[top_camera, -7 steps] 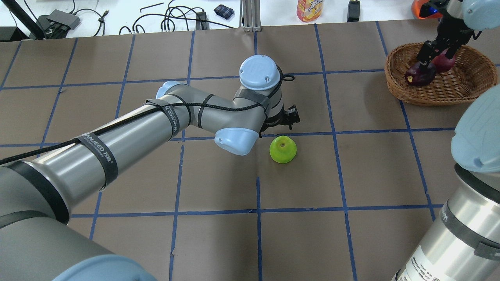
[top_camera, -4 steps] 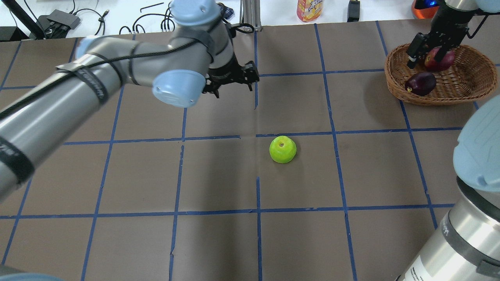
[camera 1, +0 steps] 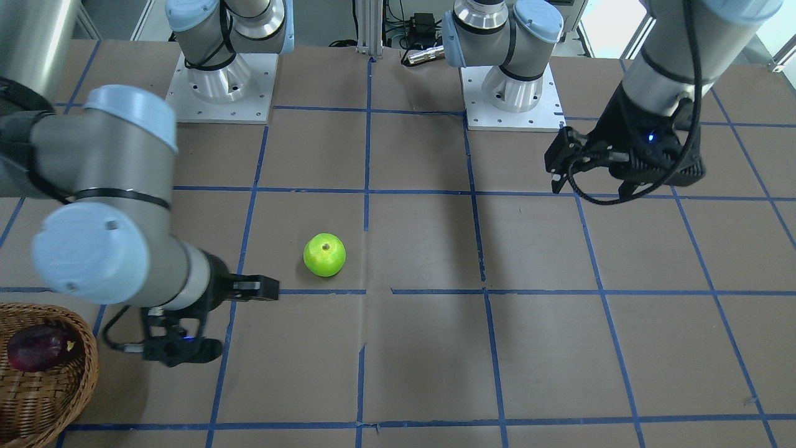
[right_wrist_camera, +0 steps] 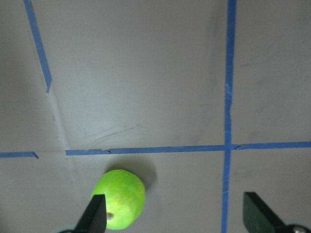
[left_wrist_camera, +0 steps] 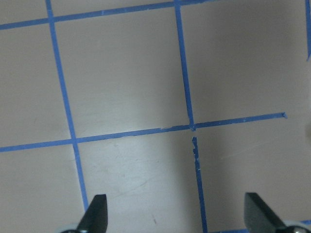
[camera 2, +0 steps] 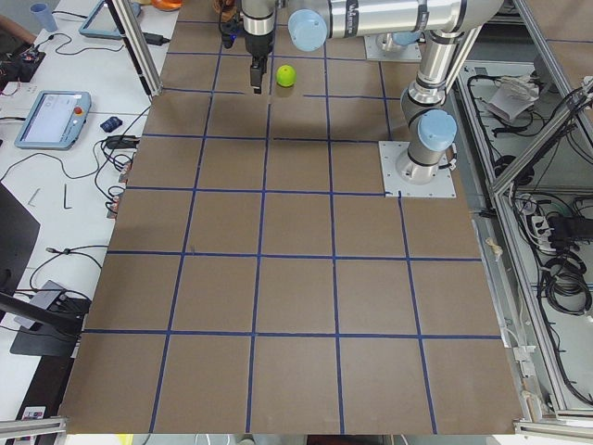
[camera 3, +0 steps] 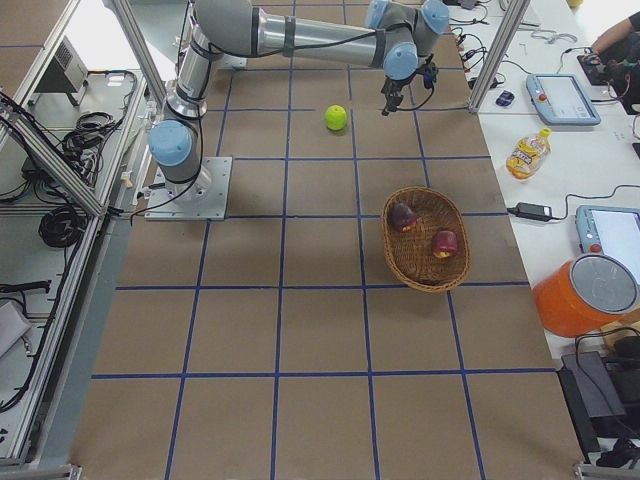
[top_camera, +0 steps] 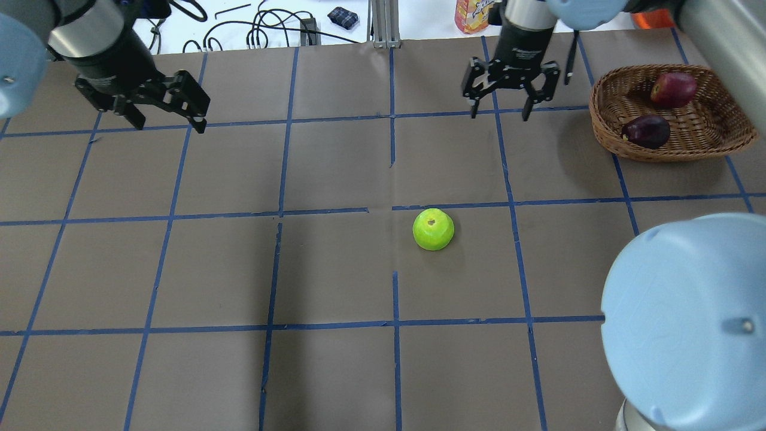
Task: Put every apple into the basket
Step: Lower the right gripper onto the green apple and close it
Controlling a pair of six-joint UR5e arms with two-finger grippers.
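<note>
Lime-green apple (top_camera: 433, 229) sits mid-surface (top_camera: 335, 275), stem pit facing up. It's glossy and roundish, no clear long axis. Red apple (top_camera: 673, 89) & maroon apple (top_camera: 646, 131) lie in wicker basket (top_camera: 676, 152), far right. Left end effector (top_camera: 169, 123) & right end effector (top_camera: 499, 115): fingers spread, nothing held, both well apart from green apple.

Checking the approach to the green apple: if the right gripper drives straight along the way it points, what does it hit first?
The right gripper would probably meet the paper-covered table first; the green apple sits off to one side in its wrist view. Depth is unclear.
</note>
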